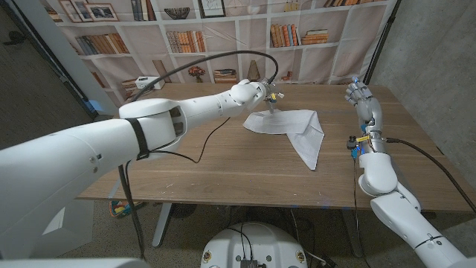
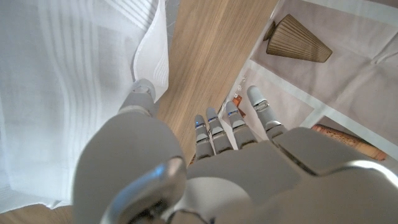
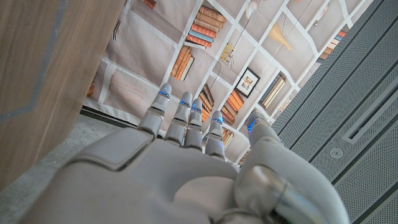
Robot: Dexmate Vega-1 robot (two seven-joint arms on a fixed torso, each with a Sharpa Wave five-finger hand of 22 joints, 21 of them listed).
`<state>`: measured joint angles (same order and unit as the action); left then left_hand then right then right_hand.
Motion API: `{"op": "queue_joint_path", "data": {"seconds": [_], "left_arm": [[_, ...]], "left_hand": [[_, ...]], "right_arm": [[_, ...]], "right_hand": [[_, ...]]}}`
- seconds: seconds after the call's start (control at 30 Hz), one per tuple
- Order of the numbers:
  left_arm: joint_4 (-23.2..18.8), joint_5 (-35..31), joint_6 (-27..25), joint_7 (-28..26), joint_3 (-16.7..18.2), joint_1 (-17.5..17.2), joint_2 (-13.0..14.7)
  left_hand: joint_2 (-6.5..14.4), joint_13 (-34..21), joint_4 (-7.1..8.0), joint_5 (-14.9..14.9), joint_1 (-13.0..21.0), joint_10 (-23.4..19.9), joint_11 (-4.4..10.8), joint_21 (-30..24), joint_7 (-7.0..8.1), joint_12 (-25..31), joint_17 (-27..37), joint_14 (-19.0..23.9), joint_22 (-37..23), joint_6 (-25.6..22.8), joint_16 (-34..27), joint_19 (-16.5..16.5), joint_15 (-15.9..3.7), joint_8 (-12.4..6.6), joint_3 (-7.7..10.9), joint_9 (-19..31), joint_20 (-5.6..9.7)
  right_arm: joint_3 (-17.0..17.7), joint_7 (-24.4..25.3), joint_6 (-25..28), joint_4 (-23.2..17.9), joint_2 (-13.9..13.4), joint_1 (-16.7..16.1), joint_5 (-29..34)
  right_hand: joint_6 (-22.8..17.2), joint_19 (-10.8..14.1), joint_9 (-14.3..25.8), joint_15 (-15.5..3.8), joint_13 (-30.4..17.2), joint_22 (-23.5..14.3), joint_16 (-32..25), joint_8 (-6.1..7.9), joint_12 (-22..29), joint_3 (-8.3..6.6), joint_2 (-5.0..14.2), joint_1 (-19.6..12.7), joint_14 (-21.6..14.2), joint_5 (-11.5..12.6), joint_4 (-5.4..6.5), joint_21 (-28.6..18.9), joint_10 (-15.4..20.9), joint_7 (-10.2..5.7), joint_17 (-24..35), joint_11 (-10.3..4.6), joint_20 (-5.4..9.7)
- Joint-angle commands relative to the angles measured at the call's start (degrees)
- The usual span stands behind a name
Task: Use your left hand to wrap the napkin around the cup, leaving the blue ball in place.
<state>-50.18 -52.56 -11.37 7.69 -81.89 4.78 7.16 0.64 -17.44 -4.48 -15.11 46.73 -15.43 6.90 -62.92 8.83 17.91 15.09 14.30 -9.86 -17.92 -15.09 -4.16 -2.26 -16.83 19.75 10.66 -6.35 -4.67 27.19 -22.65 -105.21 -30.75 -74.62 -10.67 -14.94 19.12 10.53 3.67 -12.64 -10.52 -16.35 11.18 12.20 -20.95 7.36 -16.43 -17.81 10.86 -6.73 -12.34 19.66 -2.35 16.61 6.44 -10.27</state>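
1. Surface (image 1: 223, 167): brown wood grain. Behind its far edge hangs a backdrop printed with bookshelves (image 1: 186, 33); a grey panelled wall (image 1: 428, 45) stands at the right.
2. Napkin (image 1: 291, 128): white cloth, spread near the far edge at the middle, one corner trailing toward the right front.
3. Left robot hand (image 1: 249, 91): reaches across to the napkin's far-left corner. In the head view no cup can be seen at its fingertips.
4. The left wrist view gives what the head view lacks: the thumb (image 2: 142, 93) is at the napkin's folded edge (image 2: 74, 93), the other fingers (image 2: 236, 121) extended side by side over bare wood. I can't tell whether it pinches the cloth.
5. Right robot hand (image 1: 361, 95): raised near the right edge close to the far corner, well apart from the napkin, fingers up and holding nothing.
6. The right wrist view adds this: the fingers (image 3: 186, 121) are straight and slightly apart, with the surface's edge (image 3: 43, 74) beside them and the bookshelf print beyond.
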Motion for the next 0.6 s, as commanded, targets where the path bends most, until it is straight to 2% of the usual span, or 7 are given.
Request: {"op": "queue_joint_path", "data": {"seconds": [0.03,0.1,0.17,0.23,0.4,0.5,0.6], "left_arm": [[-18.30,-4.44,-2.80,-5.23,11.43,-9.26,10.35],[-20.81,-3.27,-2.29,-4.55,14.09,-10.85,11.56],[-23.56,-2.30,-1.70,-0.30,15.98,-11.47,12.70],[-26.35,-2.94,-2.00,4.53,16.94,-11.76,13.80],[-30.80,-6.06,-2.37,15.91,17.96,-11.73,15.28],[-31.68,-7.32,-0.99,21.34,18.30,-11.27,15.68],[-31.65,-8.66,0.85,25.18,18.39,-10.70,15.82]], "left_hand": [[3.04,0.58,0.08,0.37,0.06,-5.22,0.28,1.07,1.16,1.46,-0.51,2.92,-0.13,-9.68,-1.02,1.55,-3.61,-2.17,1.20,0.28,0.16],[4.58,0.87,0.16,1.01,-0.08,-6.46,0.12,1.60,0.61,1.61,-0.76,3.43,-0.17,-13.70,-1.12,1.69,-3.48,-3.14,1.85,0.39,0.01],[5.91,1.25,-0.13,2.30,-0.43,-7.71,-0.05,2.55,-1.91,1.56,-1.25,3.58,-0.23,-19.33,-0.88,1.46,-3.18,-4.48,2.69,0.55,-0.18],[5.43,1.26,0.18,3.24,-1.86,-7.85,-0.48,3.28,-3.75,1.45,-1.33,3.34,-0.28,-20.06,-0.76,0.47,-2.91,-4.24,2.22,0.49,-0.65],[2.02,1.19,2.80,4.46,-10.62,-4.28,-1.49,6.28,-4.35,-0.48,-1.47,-0.95,-0.55,-15.72,0.78,-3.66,0.31,0.05,-1.73,0.37,-2.56],[-0.17,1.03,4.62,3.76,-16.39,0.10,-3.03,8.38,-5.04,-2.33,-1.47,-4.59,-0.76,-9.55,1.90,-6.38,2.33,4.11,-4.64,0.46,-3.34],[-2.16,0.88,4.19,2.99,-17.45,4.19,-3.77,9.78,-4.31,-3.86,-1.63,-8.24,-0.81,-4.61,3.09,-8.08,3.86,6.07,-5.91,0.54,-4.01]], "right_arm": [[-0.47,-0.47,1.39,-0.46,-0.19,0.65,-0.01],[-0.53,-0.54,1.91,-0.65,-0.29,0.62,-0.11],[-0.62,-0.62,1.76,-0.57,-0.20,0.69,-0.28],[-0.61,-0.59,1.88,-0.73,-0.26,0.69,-0.21],[-0.36,-0.56,2.65,-1.70,-0.68,0.54,-0.04],[-0.34,-0.65,2.90,-1.97,-0.83,0.64,-0.03],[-0.49,-0.85,3.13,-2.01,-0.92,0.93,-0.06]], "right_hand": [[-0.19,0.11,0.33,-0.03,-0.12,-0.22,-0.31,0.09,0.12,0.29,-0.10,0.17,-0.37,0.00,-0.09,-0.19,0.22,-0.22,0.36,-0.37,-0.18],[-0.17,0.12,0.33,0.00,-0.12,-0.22,-0.33,0.09,0.12,0.29,-0.09,0.17,-0.43,0.00,-0.09,-0.20,0.23,-0.20,0.36,-0.40,-0.19],[-0.18,0.17,0.33,0.03,-0.12,-0.22,-0.31,0.09,0.12,0.28,-0.07,0.16,-0.38,0.01,-0.09,-0.21,0.23,-0.17,0.36,-0.44,-0.12],[-0.19,0.16,0.33,0.01,-0.12,-0.22,-0.31,0.09,0.12,0.28,-0.05,0.15,-0.36,0.01,-0.09,-0.21,0.22,-0.19,0.36,-0.48,-0.13],[-0.24,0.16,0.33,0.00,-0.12,-0.22,-0.34,0.11,0.14,0.23,0.10,0.12,-0.43,0.03,-0.07,-0.20,0.28,-0.18,0.38,-0.54,-0.14],[-0.23,0.16,0.33,-0.04,-0.12,-0.22,-0.36,0.10,0.15,0.22,0.18,0.11,-0.44,0.05,-0.04,-0.20,0.30,-0.15,0.39,-0.45,-0.12],[-0.23,0.17,0.33,-0.05,-0.12,-0.22,-0.36,0.10,0.15,0.21,0.21,0.12,-0.45,0.05,-0.03,-0.20,0.31,-0.16,0.40,-0.45,-0.13]]}}
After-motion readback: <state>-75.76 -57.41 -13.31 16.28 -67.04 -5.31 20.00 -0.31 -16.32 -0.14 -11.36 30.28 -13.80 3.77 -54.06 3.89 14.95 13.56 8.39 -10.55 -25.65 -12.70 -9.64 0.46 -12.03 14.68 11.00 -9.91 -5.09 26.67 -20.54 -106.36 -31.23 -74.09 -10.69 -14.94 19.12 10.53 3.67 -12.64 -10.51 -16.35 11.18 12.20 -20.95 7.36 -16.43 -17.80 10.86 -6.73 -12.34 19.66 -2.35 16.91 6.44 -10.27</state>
